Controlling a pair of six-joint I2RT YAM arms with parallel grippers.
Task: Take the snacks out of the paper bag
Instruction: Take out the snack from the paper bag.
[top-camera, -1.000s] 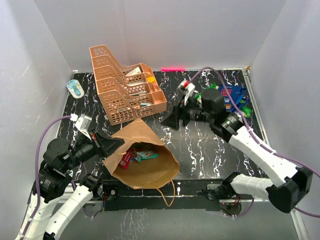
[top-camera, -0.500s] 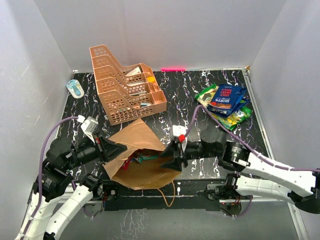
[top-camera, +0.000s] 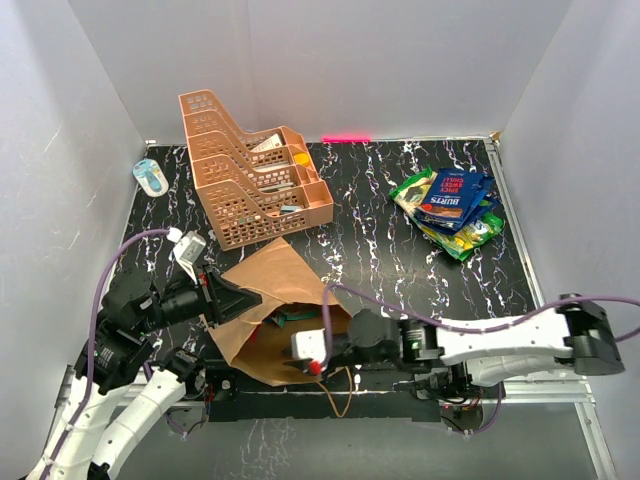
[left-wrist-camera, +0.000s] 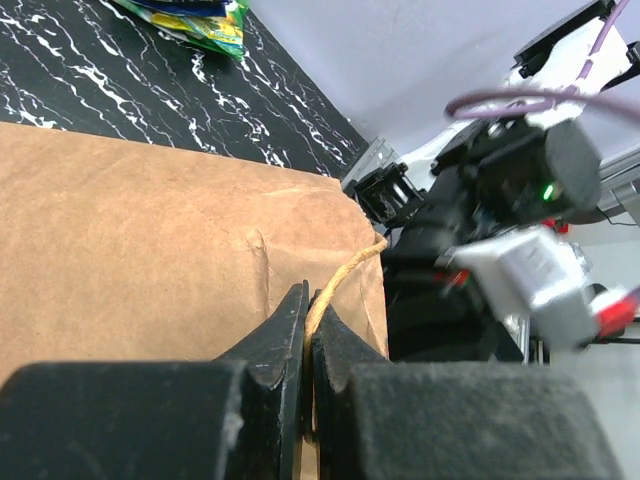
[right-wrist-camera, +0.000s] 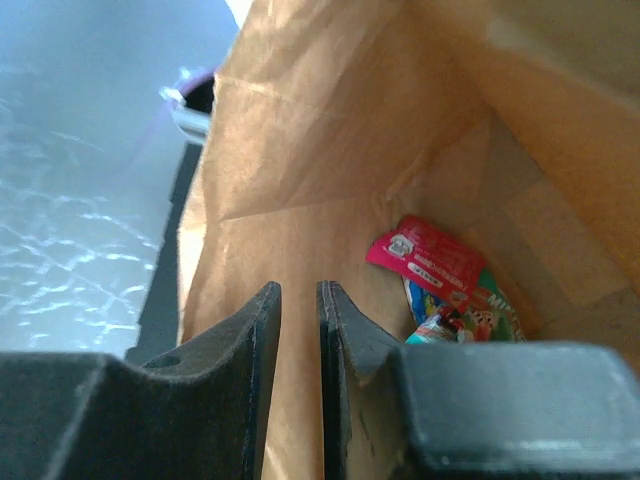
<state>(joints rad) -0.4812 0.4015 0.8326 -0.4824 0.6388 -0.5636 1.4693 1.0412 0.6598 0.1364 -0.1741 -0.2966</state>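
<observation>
Right wrist view: inside the paper bag (right-wrist-camera: 300, 180), your right pincer (right-wrist-camera: 298, 300) is hanging barely parted, seemingly empty. Your left pincer (left-wrist-camera: 307, 305) is pinching the handle (left-wrist-camera: 350, 268).

One paper bag (top-camera: 270, 275), near left, with two twine handles (top-camera: 338, 392). Inside it, at least three small wrappers (right-wrist-camera: 432, 262). Far right, at least two blue chip bags (top-camera: 452, 197) atop at least two green packets (top-camera: 412, 186). One orange tray rack (top-camera: 240, 215), far left, of four tiers. One pale blue oddment (top-camera: 150, 177); one pink strip (top-camera: 345, 138). Two arms: left gripper (left-wrist-camera: 308, 300), right gripper (right-wrist-camera: 297, 295).
</observation>
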